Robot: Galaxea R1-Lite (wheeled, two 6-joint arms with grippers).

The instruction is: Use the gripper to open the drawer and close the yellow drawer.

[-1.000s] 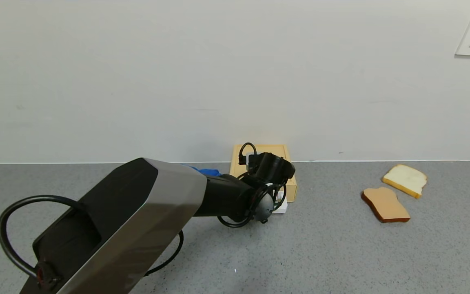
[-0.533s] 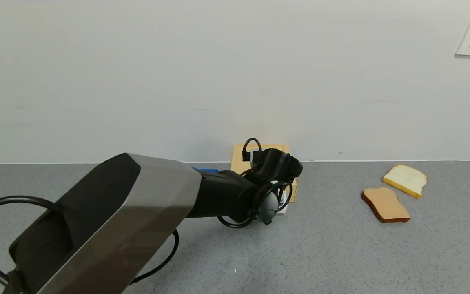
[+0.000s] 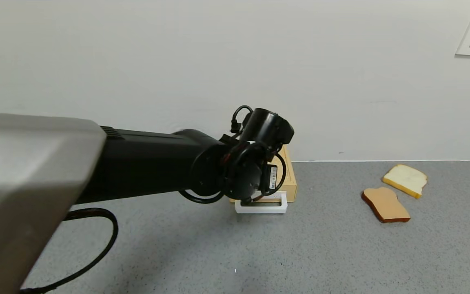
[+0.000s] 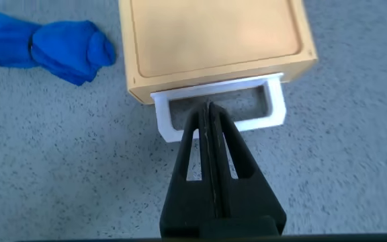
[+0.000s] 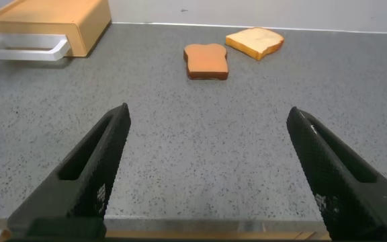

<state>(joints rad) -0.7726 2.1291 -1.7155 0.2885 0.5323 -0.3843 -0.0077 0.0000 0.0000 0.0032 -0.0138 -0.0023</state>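
Left gripper (image 4: 210, 111), jaws pressed together, rises away from the white handle (image 4: 274, 107) of the closed drawer (image 4: 213, 37); right gripper (image 5: 207, 121) idle, jaws wide apart.

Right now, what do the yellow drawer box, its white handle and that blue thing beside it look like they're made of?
The drawer looks like matte yellow-tan plastic: smooth, even colour, rounded moulded edges; painted wood can't be ruled out. Its loop handle looks like glossy white plastic, with uniform rounded corners. The blue thing looks like soft cloth, bunched into folds. The left tool, shut, is above the handle.
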